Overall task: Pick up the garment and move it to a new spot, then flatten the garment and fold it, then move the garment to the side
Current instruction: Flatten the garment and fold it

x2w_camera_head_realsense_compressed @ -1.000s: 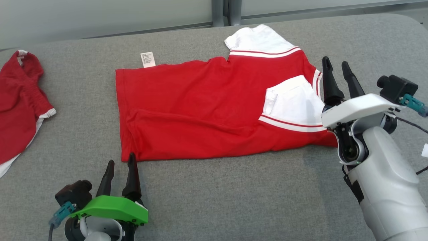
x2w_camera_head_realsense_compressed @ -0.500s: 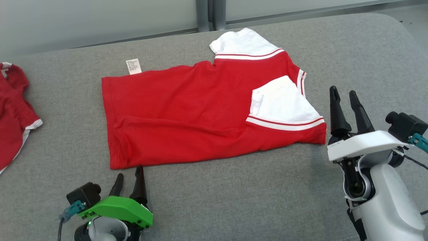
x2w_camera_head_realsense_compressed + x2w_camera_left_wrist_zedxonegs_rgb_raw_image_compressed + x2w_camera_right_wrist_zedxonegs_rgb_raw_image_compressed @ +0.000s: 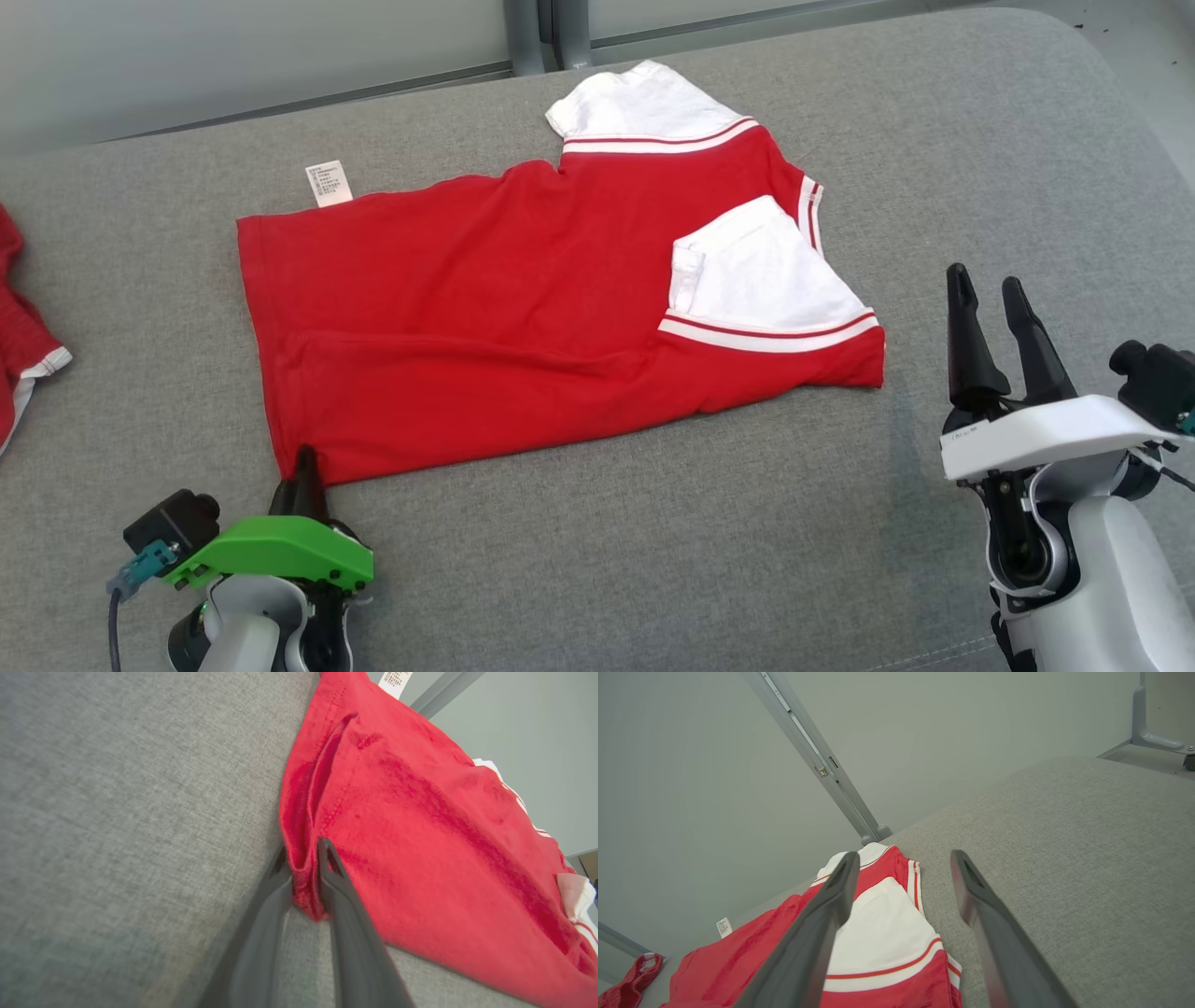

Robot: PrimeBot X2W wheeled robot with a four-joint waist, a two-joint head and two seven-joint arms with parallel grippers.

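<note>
Item: red short-sleeved cotton shirt with white sleeves (image 3: pixel 485 308). The left gripper (image 3: pixel 302 851) fingers are clamping its hem corner, and both layers should sit deep between them; right gripper (image 3: pixel 982 277) fingers are standing apart.

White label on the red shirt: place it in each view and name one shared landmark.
Head view: label upper left, on the shirt's far edge.
Left wrist view: label at the top edge, right of centre.
Right wrist view: label at the lower left, above the shirt.
Shared landmark: the red shirt.
</note>
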